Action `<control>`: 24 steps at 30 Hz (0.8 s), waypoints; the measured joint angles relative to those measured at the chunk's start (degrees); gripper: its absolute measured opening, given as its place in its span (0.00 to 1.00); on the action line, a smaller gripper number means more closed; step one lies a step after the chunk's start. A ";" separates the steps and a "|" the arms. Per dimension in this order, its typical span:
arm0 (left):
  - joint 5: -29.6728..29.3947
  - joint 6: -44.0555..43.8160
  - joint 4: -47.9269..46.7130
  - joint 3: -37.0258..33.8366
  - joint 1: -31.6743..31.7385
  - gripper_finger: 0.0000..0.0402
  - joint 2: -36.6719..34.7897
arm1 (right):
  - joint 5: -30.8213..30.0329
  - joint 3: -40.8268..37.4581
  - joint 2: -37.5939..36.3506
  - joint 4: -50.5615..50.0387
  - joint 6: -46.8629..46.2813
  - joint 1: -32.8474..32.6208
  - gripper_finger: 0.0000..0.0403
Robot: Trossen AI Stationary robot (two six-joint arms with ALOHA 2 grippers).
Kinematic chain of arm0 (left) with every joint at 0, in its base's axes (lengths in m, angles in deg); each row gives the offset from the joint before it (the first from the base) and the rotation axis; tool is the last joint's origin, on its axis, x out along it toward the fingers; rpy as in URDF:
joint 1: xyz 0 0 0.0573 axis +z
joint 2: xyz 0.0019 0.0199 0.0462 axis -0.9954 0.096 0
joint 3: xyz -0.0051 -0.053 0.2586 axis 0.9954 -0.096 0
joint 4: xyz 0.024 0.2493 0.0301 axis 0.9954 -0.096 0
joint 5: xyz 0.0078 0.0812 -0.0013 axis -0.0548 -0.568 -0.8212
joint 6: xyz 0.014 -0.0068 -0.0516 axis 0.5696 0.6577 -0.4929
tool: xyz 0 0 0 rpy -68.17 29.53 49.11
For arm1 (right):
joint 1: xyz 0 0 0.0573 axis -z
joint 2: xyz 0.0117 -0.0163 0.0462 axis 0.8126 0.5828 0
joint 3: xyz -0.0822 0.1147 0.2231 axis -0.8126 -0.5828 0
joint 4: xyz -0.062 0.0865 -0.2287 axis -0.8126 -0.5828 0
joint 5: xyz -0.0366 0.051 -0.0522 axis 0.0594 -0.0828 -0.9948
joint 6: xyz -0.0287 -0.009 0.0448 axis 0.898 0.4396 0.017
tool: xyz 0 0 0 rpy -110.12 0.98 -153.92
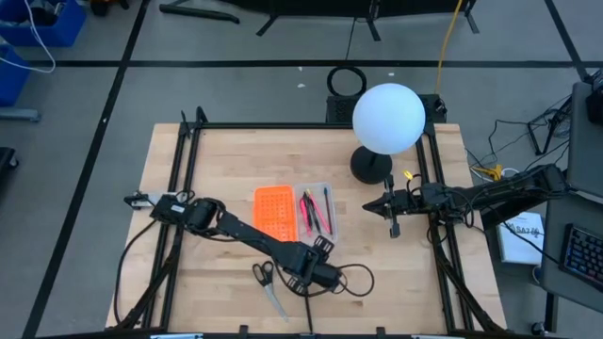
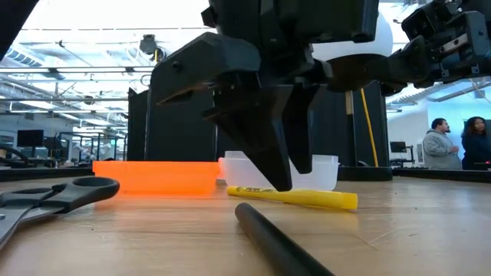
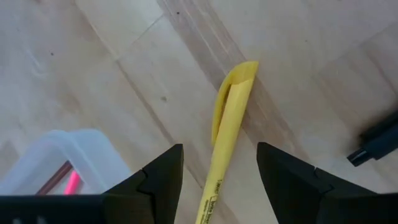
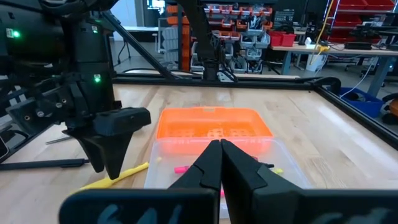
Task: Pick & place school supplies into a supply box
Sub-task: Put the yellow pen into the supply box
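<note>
A yellow pen (image 3: 229,118) lies flat on the wooden table, near the front edge. My left gripper (image 3: 219,148) points down over it, open, one finger on each side of the pen's shaft and no touch showing. In the low view its fingertips (image 2: 278,178) reach down to the pen (image 2: 307,198). The supply box (image 1: 292,212) lies open mid-table: an orange half (image 1: 274,212) joined to a translucent tray (image 1: 317,207) with pink and black pens inside. Scissors (image 1: 267,282) lie near the front edge. My right gripper (image 4: 221,146) waits shut at the right, clear of the table.
A black pen (image 2: 276,238) lies on the table close to the yellow one, also seen in the left wrist view (image 3: 378,140). A white globe lamp (image 1: 387,118) stands at the far right on a dark base. People stand in the room behind (image 2: 453,146).
</note>
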 joint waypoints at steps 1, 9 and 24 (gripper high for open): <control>0.05 0.65 0.10 0.00 0.00 0.53 0.00 | 0.00 0.00 0.00 -0.05 0.00 -0.01 0.00; 3.00 0.77 0.67 -0.04 0.11 0.53 0.00 | 0.00 0.00 -0.02 0.03 0.09 0.00 0.00; 4.34 -1.61 2.52 0.09 1.42 0.45 2.45 | -0.02 0.00 0.02 -0.27 0.15 -0.02 0.00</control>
